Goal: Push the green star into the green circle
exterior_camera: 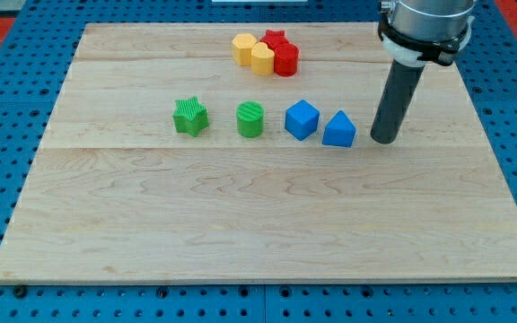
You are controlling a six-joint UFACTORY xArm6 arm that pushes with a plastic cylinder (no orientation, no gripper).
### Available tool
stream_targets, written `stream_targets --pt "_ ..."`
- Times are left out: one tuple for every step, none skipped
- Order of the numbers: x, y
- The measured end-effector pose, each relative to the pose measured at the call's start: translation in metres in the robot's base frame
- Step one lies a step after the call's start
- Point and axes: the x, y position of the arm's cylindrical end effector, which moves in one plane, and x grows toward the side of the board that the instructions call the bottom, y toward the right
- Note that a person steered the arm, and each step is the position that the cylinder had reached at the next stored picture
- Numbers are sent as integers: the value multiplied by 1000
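Note:
The green star (190, 117) lies on the wooden board (267, 233), left of centre. The green circle (250, 119), a short cylinder, stands a small gap to the star's right. My tip (383, 140) rests on the board at the view's right, just right of the blue triangle block (339, 130). The tip is far to the right of both green blocks, with the blue blocks between.
A blue cube (302, 119) sits between the green circle and the blue triangle block. Near the view's top, two yellow blocks (252, 52) and two red blocks (282, 52) cluster together. A blue pegboard (7, 108) surrounds the board.

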Motion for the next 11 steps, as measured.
stream_targets --pt "-2 -57" --pt "-46 -125" --pt "-87 -167" --pt "-109 -186" --pt "-95 -209" --pt "-71 -207" --pt "-74 -258" --pt "-43 -292" --pt "-10 -268" --pt "-48 -241" --pt "-76 -225"
